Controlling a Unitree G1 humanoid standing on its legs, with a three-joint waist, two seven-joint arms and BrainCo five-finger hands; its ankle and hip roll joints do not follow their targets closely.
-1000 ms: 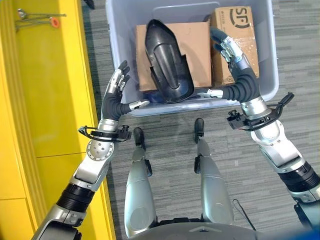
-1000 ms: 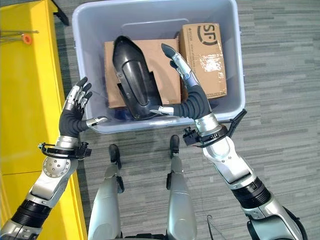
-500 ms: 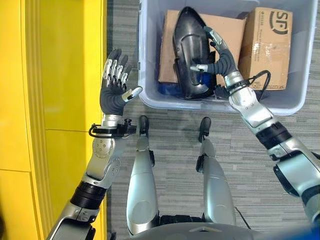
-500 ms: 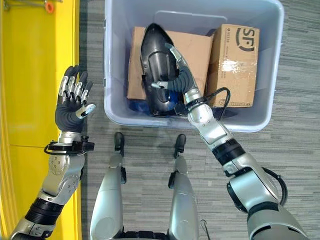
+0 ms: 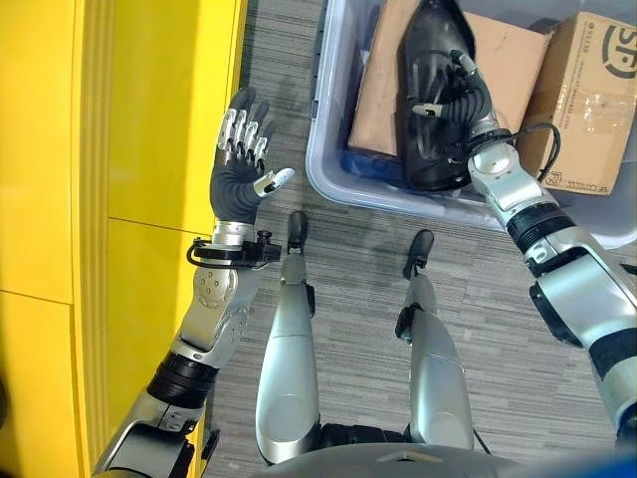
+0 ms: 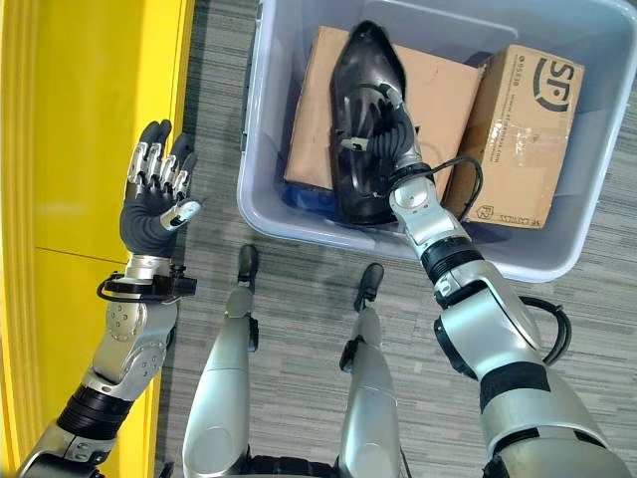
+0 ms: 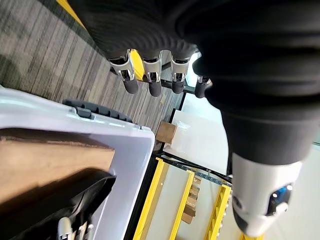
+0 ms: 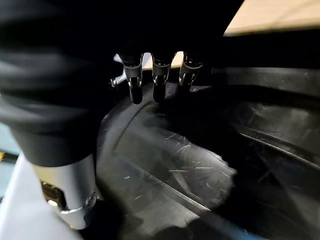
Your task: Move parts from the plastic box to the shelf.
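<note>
Right eye view: a glossy black moulded part (image 6: 360,119), long and pointed, lies on flat brown cardboard (image 6: 438,95) inside the pale plastic box (image 6: 261,119). The right hand (image 6: 390,121) rests on it, fingers relaxed. Over a yellow surface, the left hand (image 5: 239,164) is spread, holding nothing.

Silver-grey arms, dark ribbed wrist covers, silver fingers (image 5: 242,127) w/ seemingly dark tips.

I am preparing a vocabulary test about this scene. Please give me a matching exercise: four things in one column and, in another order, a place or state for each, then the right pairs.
1. black part
2. printed carton
3. left hand
4. right hand

A. raised, fingers spread, holding nothing
B. resting on the black part
C. lying on the plain carton
D. at the box's right side

Pairs: 1-C, 2-D, 3-A, 4-B
</note>
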